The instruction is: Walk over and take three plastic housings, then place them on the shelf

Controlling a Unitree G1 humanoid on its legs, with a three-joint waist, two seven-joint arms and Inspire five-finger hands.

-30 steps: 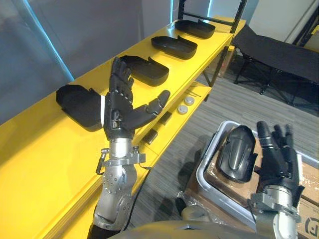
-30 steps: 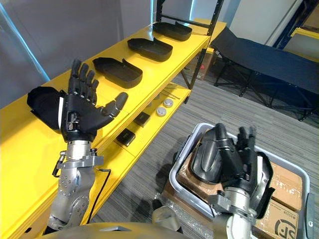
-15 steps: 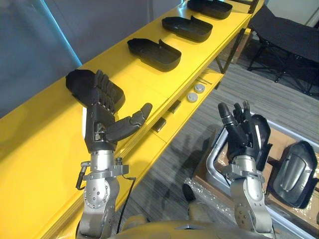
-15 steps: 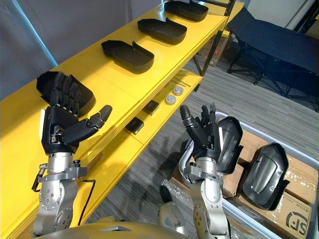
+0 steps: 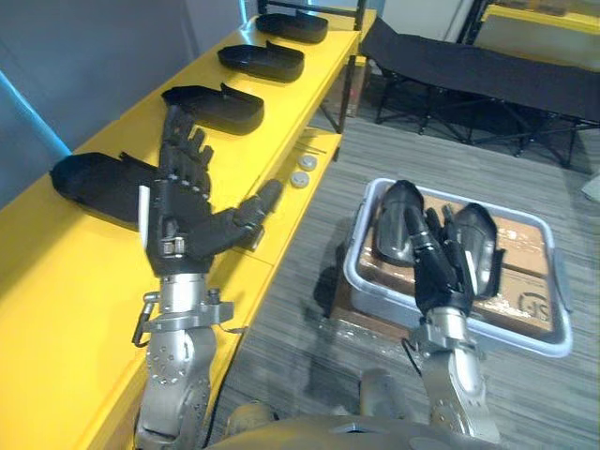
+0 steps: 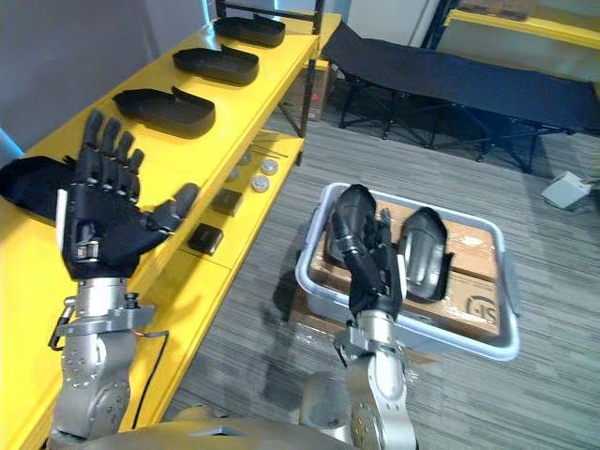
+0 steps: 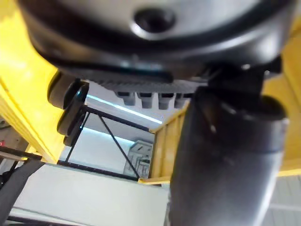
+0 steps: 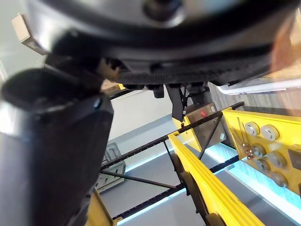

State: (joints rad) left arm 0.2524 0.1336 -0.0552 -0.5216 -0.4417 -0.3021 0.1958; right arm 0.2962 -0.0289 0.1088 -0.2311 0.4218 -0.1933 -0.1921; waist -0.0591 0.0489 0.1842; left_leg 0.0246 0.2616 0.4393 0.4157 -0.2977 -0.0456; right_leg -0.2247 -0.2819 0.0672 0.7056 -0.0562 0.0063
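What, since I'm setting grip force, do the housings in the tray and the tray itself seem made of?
The housings look like moulded black plastic with a semi-gloss finish: soft highlights run along their curved shells. The tray seems to be pale grey plastic, matte, judging by its thick rounded rim; painted metal can't be ruled out.

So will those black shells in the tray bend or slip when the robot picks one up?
Probably stiff: each plastic housing keeps its moulded shell shape. Likely light, since those on the shelf look hollow. Its glossy curved back may slip in the right hand.
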